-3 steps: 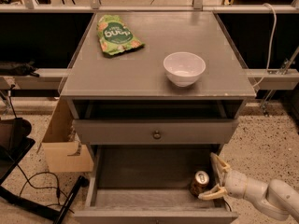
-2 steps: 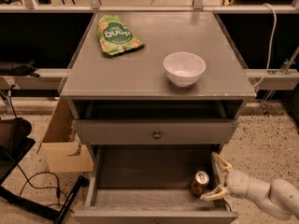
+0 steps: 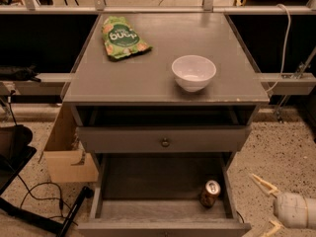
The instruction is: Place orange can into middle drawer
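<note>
One orange can (image 3: 210,193) upright in middle drawer (image 3: 148,181) near right wall; gripper (image 3: 260,203) outside, spread wide, empty.

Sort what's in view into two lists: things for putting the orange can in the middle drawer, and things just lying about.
For the job: orange can, standing at the drawer's front right; middle drawer, pulled open; gripper, open, right of the drawer, clear of the can.

Lying about: green snack bag and white bowl on the cabinet top; cardboard box at its left.
</note>
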You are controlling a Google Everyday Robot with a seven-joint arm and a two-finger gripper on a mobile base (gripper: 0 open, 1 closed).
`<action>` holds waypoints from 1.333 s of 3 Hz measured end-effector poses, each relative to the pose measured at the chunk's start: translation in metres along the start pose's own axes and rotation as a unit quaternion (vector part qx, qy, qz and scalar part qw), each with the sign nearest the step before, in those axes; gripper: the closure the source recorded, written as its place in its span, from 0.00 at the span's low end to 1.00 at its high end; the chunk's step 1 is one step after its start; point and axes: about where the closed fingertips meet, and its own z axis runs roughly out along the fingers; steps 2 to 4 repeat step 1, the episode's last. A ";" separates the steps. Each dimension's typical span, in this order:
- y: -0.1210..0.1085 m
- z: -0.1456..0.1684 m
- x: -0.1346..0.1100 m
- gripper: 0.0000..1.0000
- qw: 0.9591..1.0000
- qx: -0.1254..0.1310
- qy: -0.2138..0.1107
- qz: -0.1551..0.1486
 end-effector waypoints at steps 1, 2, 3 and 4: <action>0.050 -0.025 -0.031 0.00 0.994 -0.048 0.069 -0.064; 0.050 -0.025 -0.031 0.00 0.994 -0.048 0.069 -0.064; 0.050 -0.025 -0.031 0.00 0.994 -0.048 0.069 -0.064; 0.050 -0.025 -0.031 0.00 0.994 -0.048 0.069 -0.064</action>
